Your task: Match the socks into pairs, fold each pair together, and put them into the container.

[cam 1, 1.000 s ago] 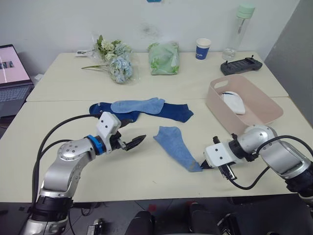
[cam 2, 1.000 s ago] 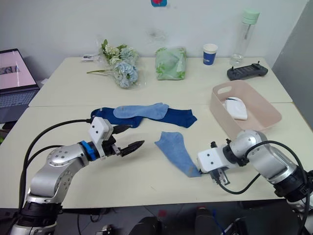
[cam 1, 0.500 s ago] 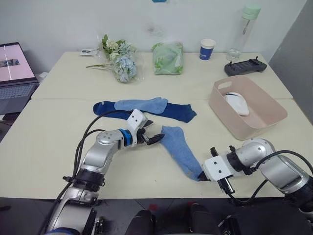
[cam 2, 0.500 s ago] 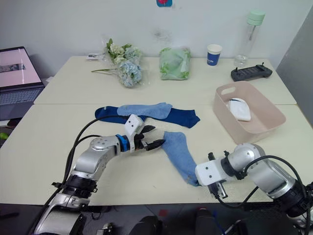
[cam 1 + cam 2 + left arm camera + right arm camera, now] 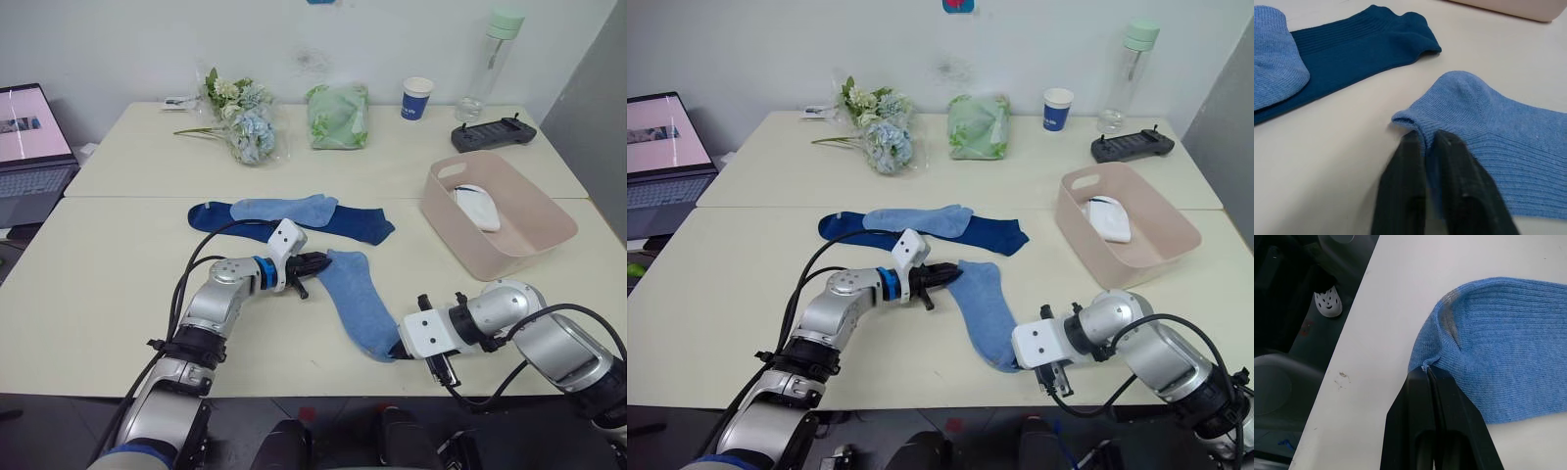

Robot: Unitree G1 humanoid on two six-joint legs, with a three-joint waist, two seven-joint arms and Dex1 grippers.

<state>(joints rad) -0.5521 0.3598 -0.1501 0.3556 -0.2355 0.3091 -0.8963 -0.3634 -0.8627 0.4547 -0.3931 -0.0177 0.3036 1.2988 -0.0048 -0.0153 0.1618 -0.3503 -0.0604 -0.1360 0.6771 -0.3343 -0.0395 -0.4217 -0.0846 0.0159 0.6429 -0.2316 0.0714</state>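
A light blue sock (image 5: pixel 355 304) lies slanted on the near part of the table. My left gripper (image 5: pixel 316 262) is shut on its cuff edge; the left wrist view shows the black fingers (image 5: pixel 1449 166) pinching the folded rim of the sock (image 5: pixel 1508 142). My right gripper (image 5: pixel 396 347) is shut on the toe end (image 5: pixel 1498 338), close to the table's front edge. Farther back, a second light blue sock (image 5: pixel 284 209) rests on top of two dark navy socks (image 5: pixel 361 224). The pink container (image 5: pixel 529 253) stands at the right with white socks (image 5: pixel 476 207) inside.
Along the back are a bunch of flowers (image 5: pixel 239 122), a pale green bag (image 5: pixel 339 116), a blue paper cup (image 5: pixel 416 98), a bottle (image 5: pixel 488 54) and a black controller (image 5: pixel 493 132). A laptop (image 5: pixel 27 147) sits at the far left.
My left gripper has reached right to the sock's cuff and shut on it; a second ago it stood open. The right gripper keeps its hold on the toe.
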